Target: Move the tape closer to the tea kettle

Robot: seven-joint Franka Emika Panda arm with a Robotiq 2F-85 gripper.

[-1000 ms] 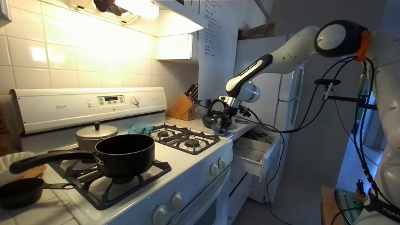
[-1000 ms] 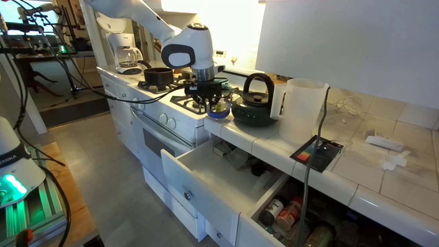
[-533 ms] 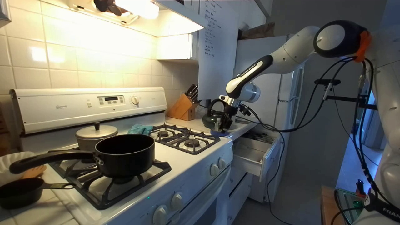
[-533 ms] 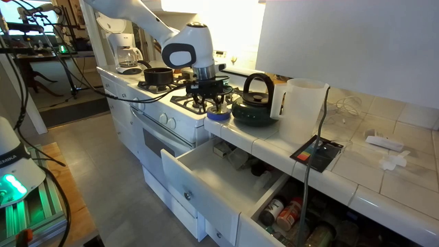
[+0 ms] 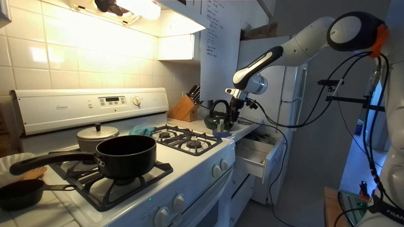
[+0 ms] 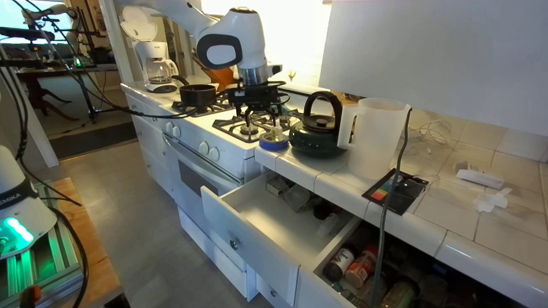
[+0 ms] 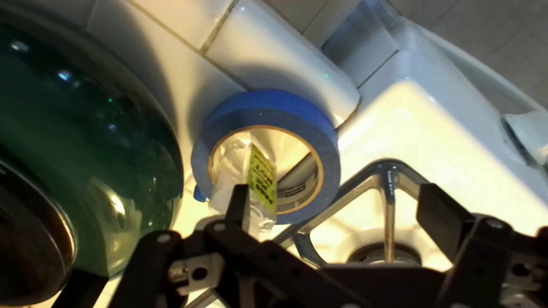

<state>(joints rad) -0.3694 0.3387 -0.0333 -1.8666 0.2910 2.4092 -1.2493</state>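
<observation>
Hand (image 6: 261, 123), spread wide, sits higher than before with the tape (image 6: 273, 146) just beside the kettle (image 6: 314, 140), so backing straight up seems best, nudging neither.

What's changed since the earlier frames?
The gripper has risen in both exterior views and stands open; it appears to have let go of the tape. The tape looked tilted a second ago and now lies flat beside the tea kettle. Unchanged: tea kettle, translucent pitcher, black pot.
</observation>
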